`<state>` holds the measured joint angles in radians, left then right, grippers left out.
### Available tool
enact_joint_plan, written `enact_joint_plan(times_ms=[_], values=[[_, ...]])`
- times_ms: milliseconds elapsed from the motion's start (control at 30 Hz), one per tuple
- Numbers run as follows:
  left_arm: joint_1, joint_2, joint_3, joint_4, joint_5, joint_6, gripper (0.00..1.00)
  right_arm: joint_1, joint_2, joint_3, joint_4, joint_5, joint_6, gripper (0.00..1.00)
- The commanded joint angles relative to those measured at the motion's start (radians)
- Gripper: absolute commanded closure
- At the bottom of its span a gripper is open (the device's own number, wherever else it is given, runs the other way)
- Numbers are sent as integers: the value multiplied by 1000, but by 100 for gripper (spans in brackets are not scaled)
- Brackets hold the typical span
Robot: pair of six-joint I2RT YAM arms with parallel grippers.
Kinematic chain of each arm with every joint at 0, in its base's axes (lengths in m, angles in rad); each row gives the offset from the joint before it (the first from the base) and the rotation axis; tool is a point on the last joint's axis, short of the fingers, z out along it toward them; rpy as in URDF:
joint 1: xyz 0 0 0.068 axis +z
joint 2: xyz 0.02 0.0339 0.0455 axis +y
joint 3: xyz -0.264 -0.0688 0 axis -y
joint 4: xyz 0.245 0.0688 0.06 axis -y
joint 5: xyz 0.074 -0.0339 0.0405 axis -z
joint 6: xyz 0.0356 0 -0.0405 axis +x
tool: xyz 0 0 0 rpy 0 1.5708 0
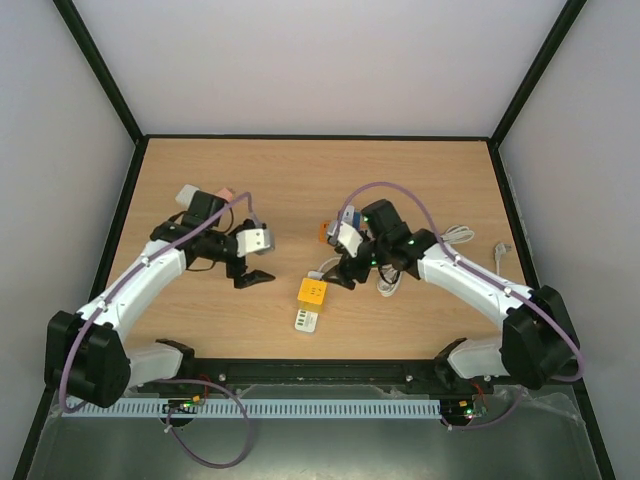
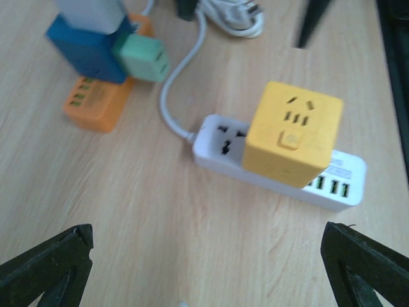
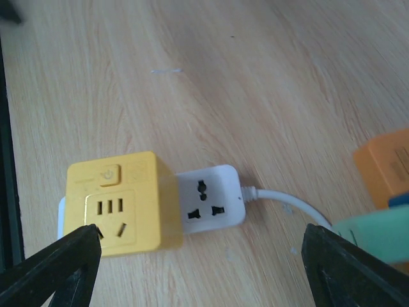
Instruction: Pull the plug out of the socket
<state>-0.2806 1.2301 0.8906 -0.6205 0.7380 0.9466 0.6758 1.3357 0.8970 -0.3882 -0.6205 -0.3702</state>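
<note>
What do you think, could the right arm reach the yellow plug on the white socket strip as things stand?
Probably yes: the right tool is open just above the yellow plug, and nothing lies between them; the cable leaves the socket strip on the other side.

Light wooden surface (image 1: 300,180), and near the front edge a white power strip (image 2: 214,137) lies flat. Its cord (image 2: 171,86) curls away past an orange socket block (image 2: 96,109) sitting close by. A bundle of white cable (image 2: 233,19) rests just beyond.
</note>
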Motion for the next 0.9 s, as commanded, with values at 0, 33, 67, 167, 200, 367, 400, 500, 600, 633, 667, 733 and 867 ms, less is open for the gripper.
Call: enact_joint_plan(times_ms=[0,33,67,167,200,367,400,500,600,633,667,733,867], values=[[-120,11,4,4,-24,-1,0,-80,-35,5,-53,-117,18,18],[-149,23,8,15,-36,-11,0,-97,-40,1,-52,-124,25,21],[-175,39,16,23,-49,-18,0,-109,-41,-3,-53,-127,28,24],[-246,97,50,36,-76,-38,0,-140,-47,-18,-62,-152,19,30],[-269,116,62,37,-86,-39,0,-147,-51,-25,-64,-158,12,30],[-362,190,95,69,-136,-48,0,-160,-100,-94,-28,-157,-26,29],[-373,201,93,82,-141,-50,0,-159,-121,-117,-8,-155,-28,27],[-400,234,95,113,-159,-49,0,-160,-171,-190,59,-153,-32,24],[-424,281,116,102,-167,-35,0,-159,-180,-211,71,-169,-58,19],[-431,295,121,101,-171,-34,0,-159,-177,-216,70,-179,-73,18],[-437,306,123,103,-173,-34,0,-159,-177,-225,78,-188,-82,16],[-445,323,125,107,-179,-31,0,-159,-174,-247,102,-208,-100,13],[-446,332,121,98,-192,-11,4,-159,-163,-283,177,-248,-105,2]])
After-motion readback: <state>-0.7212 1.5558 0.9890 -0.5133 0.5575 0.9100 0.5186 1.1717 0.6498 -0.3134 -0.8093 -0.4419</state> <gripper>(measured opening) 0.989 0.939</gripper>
